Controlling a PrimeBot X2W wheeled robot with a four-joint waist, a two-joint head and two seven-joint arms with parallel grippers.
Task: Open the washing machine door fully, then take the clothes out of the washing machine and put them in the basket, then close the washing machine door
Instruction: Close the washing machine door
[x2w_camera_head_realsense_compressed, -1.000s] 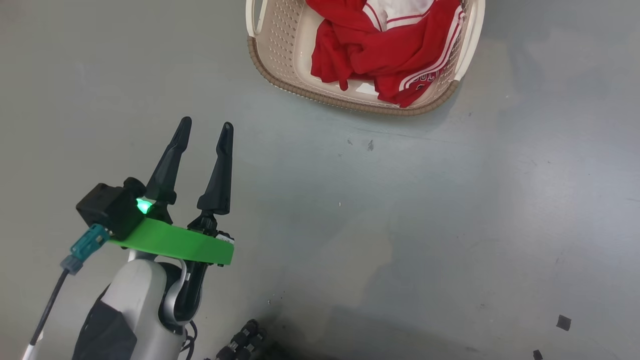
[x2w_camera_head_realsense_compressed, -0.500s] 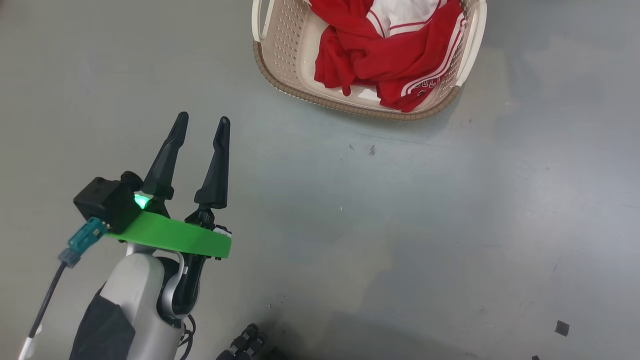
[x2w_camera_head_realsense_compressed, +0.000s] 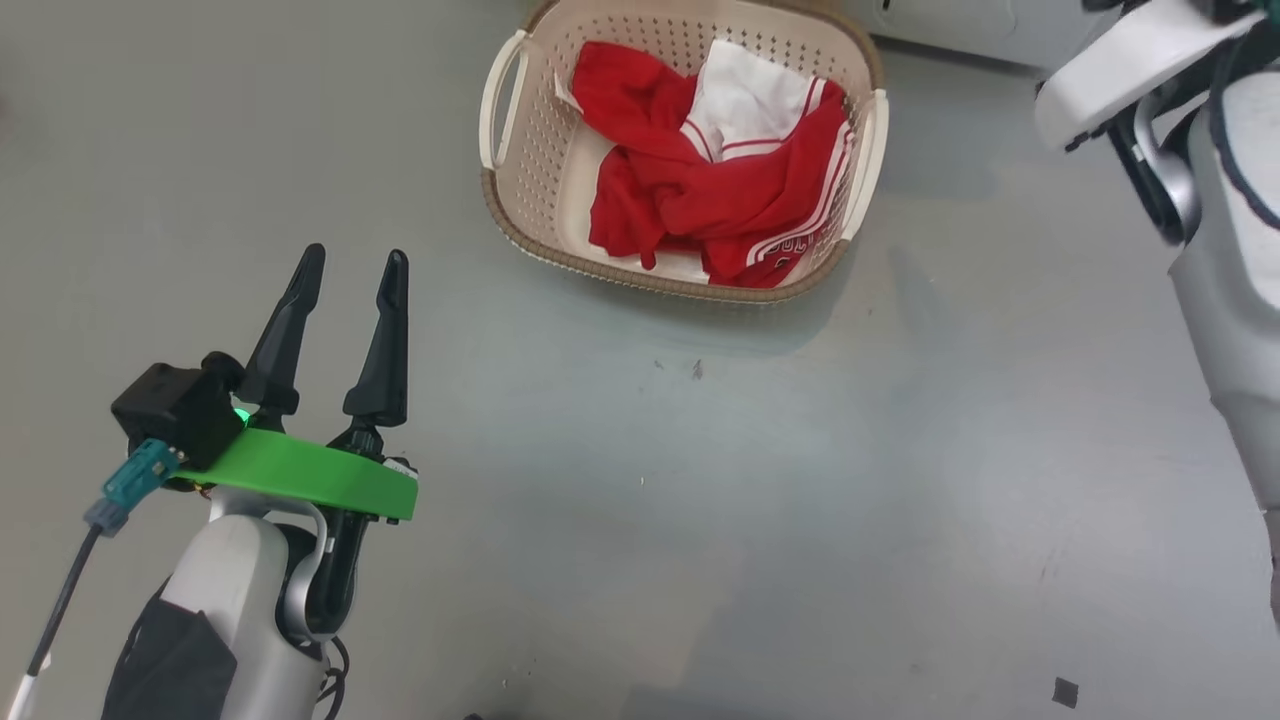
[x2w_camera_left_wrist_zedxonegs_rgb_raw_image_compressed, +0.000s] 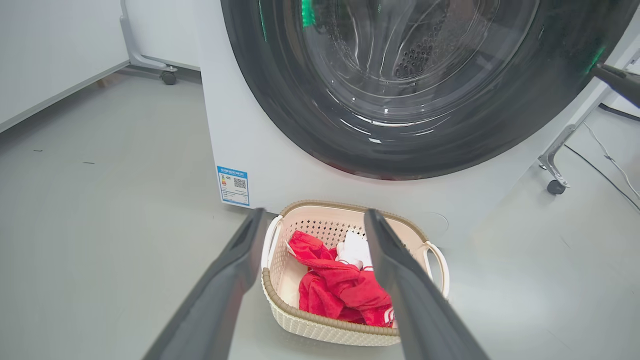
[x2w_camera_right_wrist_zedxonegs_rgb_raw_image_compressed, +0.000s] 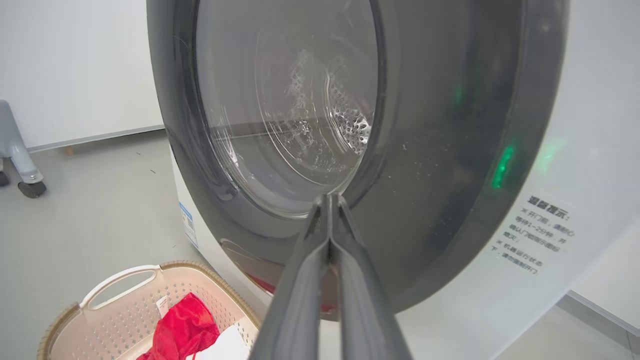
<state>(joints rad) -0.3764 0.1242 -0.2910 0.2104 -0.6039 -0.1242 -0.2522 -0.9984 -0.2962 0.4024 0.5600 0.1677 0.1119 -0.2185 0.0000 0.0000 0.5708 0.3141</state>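
The cream basket (x2w_camera_head_realsense_compressed: 640, 285) stands on the grey floor before the washing machine (x2w_camera_left_wrist_zedxonegs_rgb_raw_image_compressed: 240, 125), with the red and white clothes (x2w_camera_head_realsense_compressed: 700, 200) lying inside it. The washing machine door (x2w_camera_left_wrist_zedxonegs_rgb_raw_image_compressed: 280, 100) lies flat against the machine's front, steel drum visible through its glass. My left gripper (x2w_camera_head_realsense_compressed: 352, 255) hangs open and empty, to the left of the basket and nearer me; the left wrist view frames the basket (x2w_camera_left_wrist_zedxonegs_rgb_raw_image_compressed: 320, 330) and clothes (x2w_camera_left_wrist_zedxonegs_rgb_raw_image_compressed: 340, 290) between its fingers. My right gripper (x2w_camera_right_wrist_zedxonegs_rgb_raw_image_compressed: 330, 197) is shut, empty, its tips at the door's black rim (x2w_camera_right_wrist_zedxonegs_rgb_raw_image_compressed: 440, 175) by the glass.
My right forearm (x2w_camera_head_realsense_compressed: 1230, 250) crosses the head view's right edge. Wheeled frame legs (x2w_camera_left_wrist_zedxonegs_rgb_raw_image_compressed: 555, 185) stand right of the machine, another caster (x2w_camera_left_wrist_zedxonegs_rgb_raw_image_compressed: 167, 77) behind its left side. A blue label (x2w_camera_left_wrist_zedxonegs_rgb_raw_image_compressed: 233, 185) sits low on the machine. Small black scraps (x2w_camera_head_realsense_compressed: 1065, 690) lie on the floor.
The head camera has tilted up and turned, so the whole basket, the machine's base and my right forearm have come into view. My left gripper stays open.
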